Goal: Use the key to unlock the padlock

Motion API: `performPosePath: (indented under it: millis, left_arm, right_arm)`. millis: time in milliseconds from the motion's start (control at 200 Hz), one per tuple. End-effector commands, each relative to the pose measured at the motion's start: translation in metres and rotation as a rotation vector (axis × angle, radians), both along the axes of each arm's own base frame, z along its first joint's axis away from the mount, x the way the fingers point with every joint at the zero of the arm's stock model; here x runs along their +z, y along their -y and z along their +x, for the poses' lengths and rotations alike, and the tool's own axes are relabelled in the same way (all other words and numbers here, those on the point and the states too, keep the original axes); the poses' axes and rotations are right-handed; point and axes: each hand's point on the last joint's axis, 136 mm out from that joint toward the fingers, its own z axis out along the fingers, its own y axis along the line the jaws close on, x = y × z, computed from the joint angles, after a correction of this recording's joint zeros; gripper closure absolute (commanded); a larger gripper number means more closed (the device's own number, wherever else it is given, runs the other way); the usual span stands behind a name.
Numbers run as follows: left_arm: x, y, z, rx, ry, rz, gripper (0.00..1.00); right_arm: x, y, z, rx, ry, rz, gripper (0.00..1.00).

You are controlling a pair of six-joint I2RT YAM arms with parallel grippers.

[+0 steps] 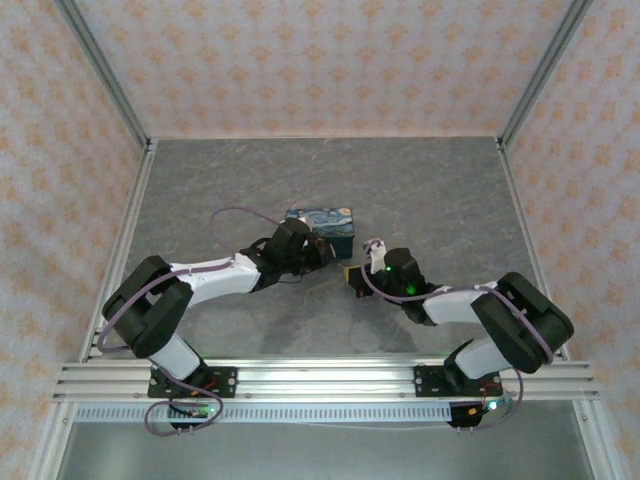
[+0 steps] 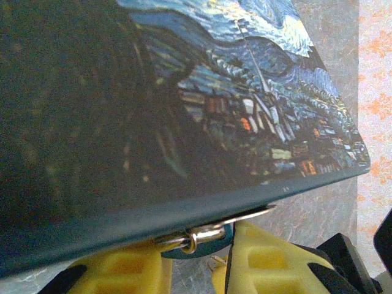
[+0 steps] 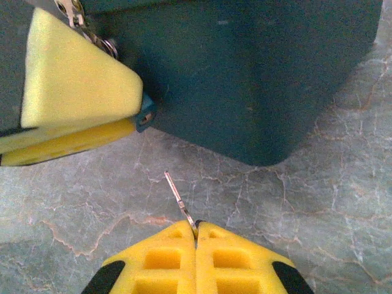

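Observation:
The small teal padlock hangs by its pale metal shackle from the hasp at the lower edge of the night-sky box. My left gripper is shut on the padlock body, one yellow finger on each side. In the right wrist view a corner of the padlock with its keyhole pokes out past the left gripper's fingers. My right gripper is shut on the key. Its thin blade points up and left toward the padlock, a short gap away. From above, the left gripper and right gripper nearly meet.
The dark teal box stands on the grey marbled table just beyond both grippers, and seen from above the box sits mid-table. Metal frame posts and patterned walls surround the table. Bare table lies to the right and behind the box.

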Motion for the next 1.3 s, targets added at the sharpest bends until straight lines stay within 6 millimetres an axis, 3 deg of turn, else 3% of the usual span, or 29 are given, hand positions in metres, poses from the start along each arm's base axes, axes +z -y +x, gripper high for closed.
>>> performPosePath:
  millis: [0, 1291]
  left_arm:
    - [0.026, 0.003, 0.009, 0.01, 0.048, -0.054, 0.75]
    - [0.025, 0.003, 0.007, 0.006, 0.046, -0.048, 0.75]
  right_arm:
    - [0.018, -0.012, 0.01, 0.025, 0.078, 0.031, 1.0]
    - [0.031, -0.023, 0.023, 0.044, 0.146, 0.072, 1.0]
